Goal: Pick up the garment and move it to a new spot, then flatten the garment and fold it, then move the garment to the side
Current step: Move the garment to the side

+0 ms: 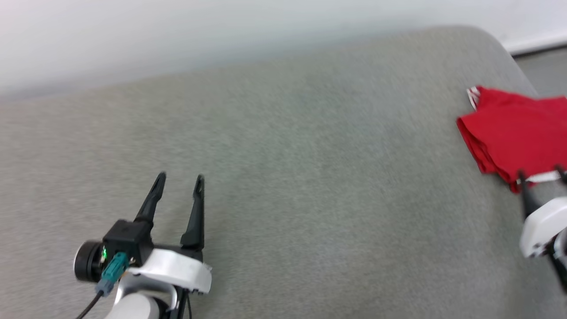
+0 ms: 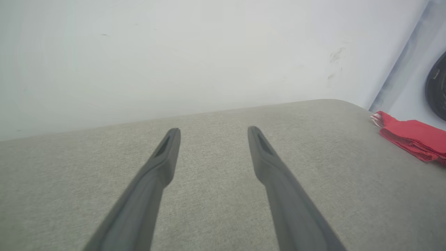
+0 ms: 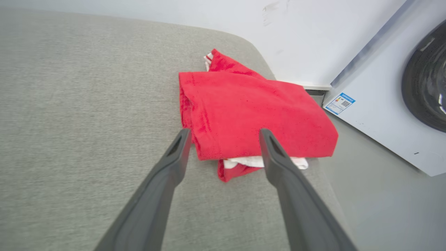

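The garment [image 1: 516, 133] lies folded into a red bundle at the right edge of the grey cushioned surface [image 1: 283, 186], plain red side up, with a bit of white fabric and striped trim peeking out. In the right wrist view the garment [image 3: 251, 115] rests just beyond my right gripper [image 3: 224, 136], whose fingers stand apart with nothing between them. At the far right of the head view the right gripper [image 1: 542, 175] hovers at the bundle's near edge. My left gripper [image 1: 179, 179] is open over bare cushion at the lower left, far from the garment [image 2: 414, 139].
A white wall [image 1: 177, 35] runs behind the surface. To the right stands a white washing machine [image 3: 390, 104] with a dark round door, on a grey floor [image 3: 383, 195]. The surface's rounded right edge drops off beside the garment.
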Robot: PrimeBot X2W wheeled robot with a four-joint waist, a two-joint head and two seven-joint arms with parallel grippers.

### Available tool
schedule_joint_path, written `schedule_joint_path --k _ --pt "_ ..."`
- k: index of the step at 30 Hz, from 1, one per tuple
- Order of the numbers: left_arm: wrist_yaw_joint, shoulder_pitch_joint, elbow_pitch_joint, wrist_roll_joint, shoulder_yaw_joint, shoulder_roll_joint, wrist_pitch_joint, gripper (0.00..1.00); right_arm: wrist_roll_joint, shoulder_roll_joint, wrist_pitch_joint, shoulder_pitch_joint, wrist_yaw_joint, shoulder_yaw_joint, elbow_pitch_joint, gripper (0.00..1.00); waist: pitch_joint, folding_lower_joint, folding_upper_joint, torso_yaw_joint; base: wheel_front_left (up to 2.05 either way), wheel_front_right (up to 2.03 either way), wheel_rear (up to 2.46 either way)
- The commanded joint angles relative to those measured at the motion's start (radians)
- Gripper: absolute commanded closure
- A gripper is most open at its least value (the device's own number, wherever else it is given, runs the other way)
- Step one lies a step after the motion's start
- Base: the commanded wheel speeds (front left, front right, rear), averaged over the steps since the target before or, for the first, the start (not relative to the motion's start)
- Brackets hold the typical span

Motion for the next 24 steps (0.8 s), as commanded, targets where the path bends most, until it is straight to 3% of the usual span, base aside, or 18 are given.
schedule_joint_path --k 1,11,17,24 --pt "0.011 0.036 0.005 -0.009 0.011 -0.001 -0.008 0.00 0.024 0.020 0.014 0.055 -0.001 0.030 -0.060 0.00 -0.101 0.0002 0.0000 0.092 0.00 0.00 0.00" --pt "0.040 0.120 0.037 -0.023 0.047 0.026 -0.020 0.00 0.098 0.091 0.059 0.250 -0.001 0.092 -0.415 0.00 -0.191 0.0002 0.0000 0.194 0.00 0.00 0.00" --pt "0.051 0.157 0.057 -0.012 0.067 0.065 -0.024 0.00 0.077 0.141 0.060 0.372 -0.001 0.037 -0.600 0.00 -0.218 0.0002 0.0000 0.220 0.00 0.00 0.00" --pt "0.054 0.191 0.065 -0.014 0.052 0.067 -0.023 0.00 0.052 0.220 0.085 0.516 -0.001 -0.019 -0.737 0.00 -0.241 0.0002 0.0000 0.212 0.00 0.00 0.00"
